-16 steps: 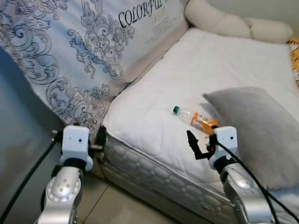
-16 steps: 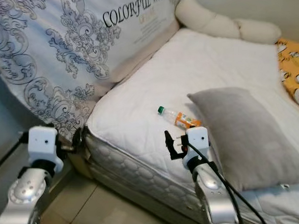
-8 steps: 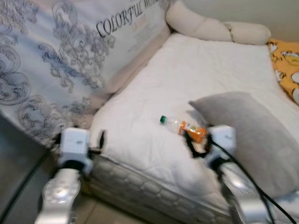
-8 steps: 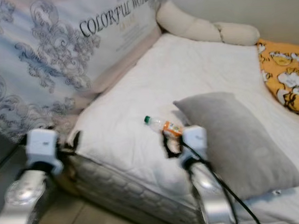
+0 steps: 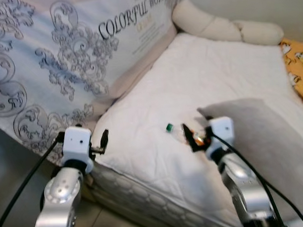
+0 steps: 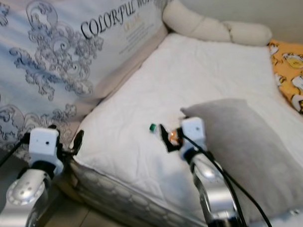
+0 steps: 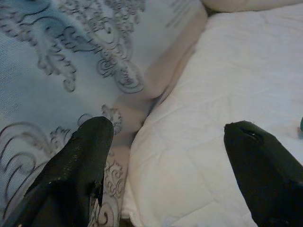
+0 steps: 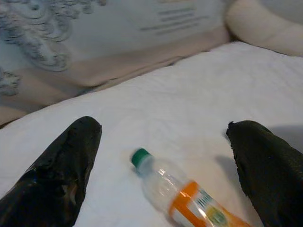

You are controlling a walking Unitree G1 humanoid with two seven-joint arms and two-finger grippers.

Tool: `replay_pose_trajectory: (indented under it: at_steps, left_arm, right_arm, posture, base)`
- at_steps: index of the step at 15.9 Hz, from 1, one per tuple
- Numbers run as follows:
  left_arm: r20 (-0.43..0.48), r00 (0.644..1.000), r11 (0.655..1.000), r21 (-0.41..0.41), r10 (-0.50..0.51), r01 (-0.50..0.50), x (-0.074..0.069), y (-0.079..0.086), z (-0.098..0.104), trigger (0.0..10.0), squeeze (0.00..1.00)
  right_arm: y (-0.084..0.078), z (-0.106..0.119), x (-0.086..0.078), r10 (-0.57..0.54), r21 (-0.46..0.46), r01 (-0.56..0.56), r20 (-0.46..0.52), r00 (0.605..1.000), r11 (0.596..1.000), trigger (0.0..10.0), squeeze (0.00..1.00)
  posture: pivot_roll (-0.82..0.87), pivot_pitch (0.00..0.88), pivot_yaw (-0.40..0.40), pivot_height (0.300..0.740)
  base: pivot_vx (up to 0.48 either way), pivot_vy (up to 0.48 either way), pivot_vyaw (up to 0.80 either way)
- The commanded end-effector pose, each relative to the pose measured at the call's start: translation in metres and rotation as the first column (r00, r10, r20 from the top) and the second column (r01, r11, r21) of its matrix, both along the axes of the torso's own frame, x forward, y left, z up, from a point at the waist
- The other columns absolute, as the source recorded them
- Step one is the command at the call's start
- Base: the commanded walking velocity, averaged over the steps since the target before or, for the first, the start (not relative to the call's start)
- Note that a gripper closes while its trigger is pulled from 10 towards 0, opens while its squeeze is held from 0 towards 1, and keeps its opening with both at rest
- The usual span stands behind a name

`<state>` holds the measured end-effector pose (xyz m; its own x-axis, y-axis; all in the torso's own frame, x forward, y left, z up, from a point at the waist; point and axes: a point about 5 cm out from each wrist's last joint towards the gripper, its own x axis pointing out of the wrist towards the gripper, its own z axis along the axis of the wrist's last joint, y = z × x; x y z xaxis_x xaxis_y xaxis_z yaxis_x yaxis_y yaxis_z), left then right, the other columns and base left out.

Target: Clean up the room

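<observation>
Two silver arms with white wrist blocks and black fingers.

Each arm is a run of rounded, brushed-silver segments. The left arm (image 5: 62, 196), at 7 o'clock in the head view, has a disc-shaped joint cover below its boxy white wrist housing (image 5: 76, 144), which bears two small dark dots. The right arm (image 5: 241, 190), at 5 o'clock, ends alike. Black cables trail along both. The fingers (image 7: 71, 175) are matte black, broad and blunt-tipped with a grainy surface.

The right pincer (image 8: 161, 175) is spread wide above the white bed (image 8: 199, 85). A clear bottle (image 8: 177, 196) with a green cap and orange label lies between its fingers (image 8: 52, 184), touching neither
</observation>
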<state>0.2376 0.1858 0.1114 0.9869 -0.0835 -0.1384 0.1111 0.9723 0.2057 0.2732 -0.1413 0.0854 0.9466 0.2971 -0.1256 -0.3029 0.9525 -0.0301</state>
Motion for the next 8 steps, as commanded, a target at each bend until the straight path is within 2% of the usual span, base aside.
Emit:
replay_pose_trajectory:
  at_steps: [1, 2, 3, 6, 8]
  left_arm:
    - [-0.008, 0.998, 0.998, 0.001, -0.058, 0.058, 0.001, -0.009, 0.001, 10.0, 0.0]
    - [-0.022, 0.993, 0.993, -0.002, -0.116, 0.116, 0.001, -0.012, 0.002, 10.0, 0.0]
    - [-0.027, 0.99, 0.991, -0.011, -0.137, 0.137, 0.001, -0.014, 0.002, 10.0, 0.0]
    - [-0.082, 0.937, 0.94, -0.078, -0.339, 0.333, 0.0, -0.028, 0.003, 10.0, 0.0]
    - [-0.09, 0.911, 0.915, -0.045, -0.403, 0.401, 0.006, -0.031, 0.006, 10.0, 0.0]
  right_arm:
    - [-0.008, -0.008, -0.001, 0.001, -0.037, -0.003, -0.048, 0.999, 0.999, 10.0, 0.0]
    - [-0.007, -0.011, 0.003, 0.073, -0.098, -0.081, -0.075, 0.994, 0.992, 10.0, 0.0]
    - [-0.007, -0.012, 0.004, 0.085, -0.113, -0.094, -0.081, 0.993, 0.989, 10.0, 0.0]
    - [-0.014, -0.016, 0.026, 0.11, -0.193, -0.145, -0.181, 0.977, 0.97, 10.0, 0.0]
    - [-0.02, -0.019, 0.043, 0.121, -0.323, -0.19, -0.222, 0.968, 0.927, 10.0, 0.0]
  posture:
    - [0.08, 0.0, 0.005, 0.74]
    - [0.08, 0.0, 0.012, 0.74]
    - [0.08, 0.0, 0.013, 0.74]
    - [0.07, 0.0, 0.022, 0.74]
    - [0.07, 0.0, 0.03, 0.74]
  base:
    - [0.0, 0.0, 0.0]
    - [0.0, 0.0, 0.0]
    - [0.0, 0.0, 0.0]
    - [0.0, 0.0, 0.0]
    - [0.0, 0.0, 0.0]
